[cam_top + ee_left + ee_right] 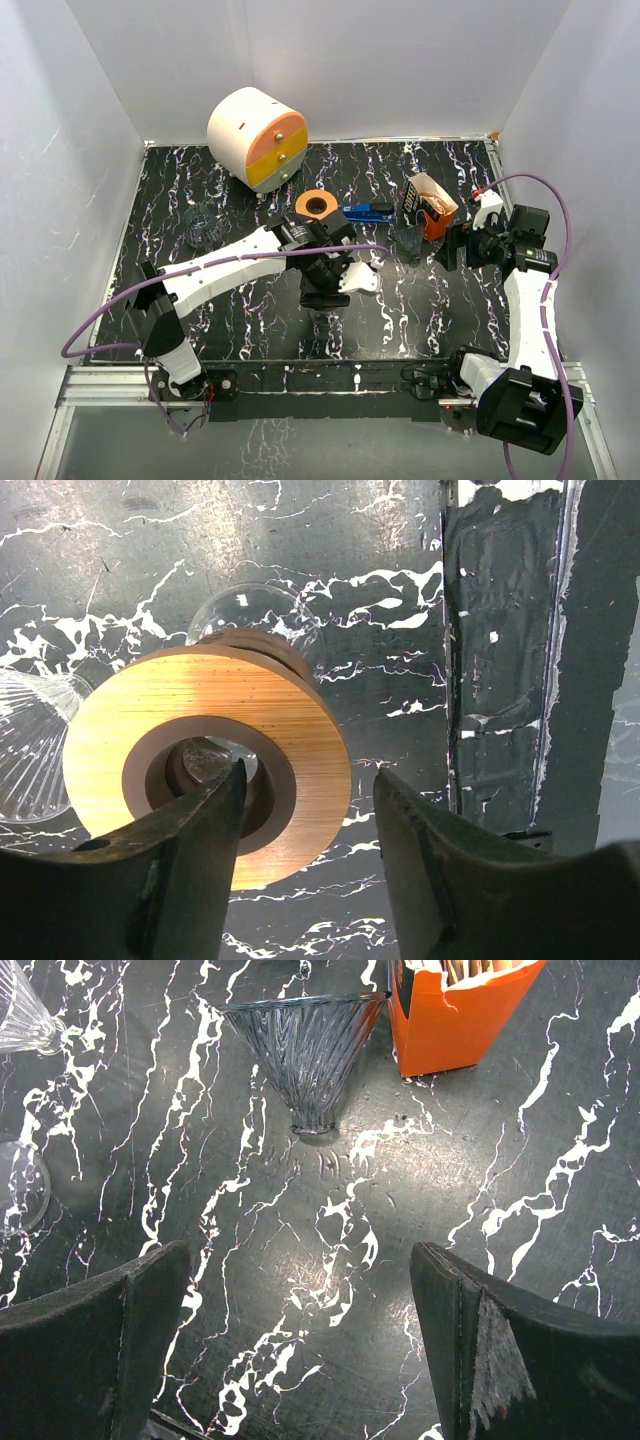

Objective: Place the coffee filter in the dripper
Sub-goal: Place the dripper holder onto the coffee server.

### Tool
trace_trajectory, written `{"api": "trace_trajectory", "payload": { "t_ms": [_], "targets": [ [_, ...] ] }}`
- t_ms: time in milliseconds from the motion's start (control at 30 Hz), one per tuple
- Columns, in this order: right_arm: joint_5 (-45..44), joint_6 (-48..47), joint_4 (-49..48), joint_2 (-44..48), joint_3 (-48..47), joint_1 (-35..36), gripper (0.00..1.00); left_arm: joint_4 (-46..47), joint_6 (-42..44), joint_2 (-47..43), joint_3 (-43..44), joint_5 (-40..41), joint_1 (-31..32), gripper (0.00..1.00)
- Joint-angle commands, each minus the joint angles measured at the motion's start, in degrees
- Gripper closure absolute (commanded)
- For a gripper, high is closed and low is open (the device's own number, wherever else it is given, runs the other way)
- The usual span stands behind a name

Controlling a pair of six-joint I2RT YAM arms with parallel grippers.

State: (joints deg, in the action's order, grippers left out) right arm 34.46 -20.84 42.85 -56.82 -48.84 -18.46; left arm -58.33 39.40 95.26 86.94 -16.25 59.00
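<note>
The left pincer [310, 780] is spread over a wooden ring [150, 710], one finger above its hole. Further right, the glass dripper [305, 1050] stands on the table [330, 1230] beside an orange box [450, 1020] holding the brown coffee filters [478, 966]; its print is too small to read. The right pincer [300, 1270] is spread, empty.

Black white-veined table [420, 300], round drawer box [255, 137], wooden ring [316, 205], blue tool [368, 211], orange box [432, 203], glass dripper [408, 241], ribbed glass [200, 225] at left
</note>
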Motion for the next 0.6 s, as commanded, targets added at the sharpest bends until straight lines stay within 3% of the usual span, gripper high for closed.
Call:
{"api": "trace_trajectory", "payload": {
  "t_ms": [0,200,433,567],
  "targets": [
    [0.9,-0.1,-2.8,0.8,0.0,-0.3,0.09,-1.2,-0.8,-0.9,0.7,-1.4,0.3,0.44],
    [1.5,-0.1,-2.4,-0.4,-0.9,-0.3,0.09,-1.8,-1.7,-2.3,4.3,-1.3,0.2,0.23],
    [1.9,-0.2,-2.2,-1.0,-1.7,-0.3,0.09,-1.5,-4.4,-3.8,8.2,-3.2,-2.4,0.17],
    [2.4,0.0,-2.6,-1.3,-2.0,-0.3,0.09,-1.0,-7.1,-4.9,10.6,-7.7,-7.4,0.15]
  ]
}}
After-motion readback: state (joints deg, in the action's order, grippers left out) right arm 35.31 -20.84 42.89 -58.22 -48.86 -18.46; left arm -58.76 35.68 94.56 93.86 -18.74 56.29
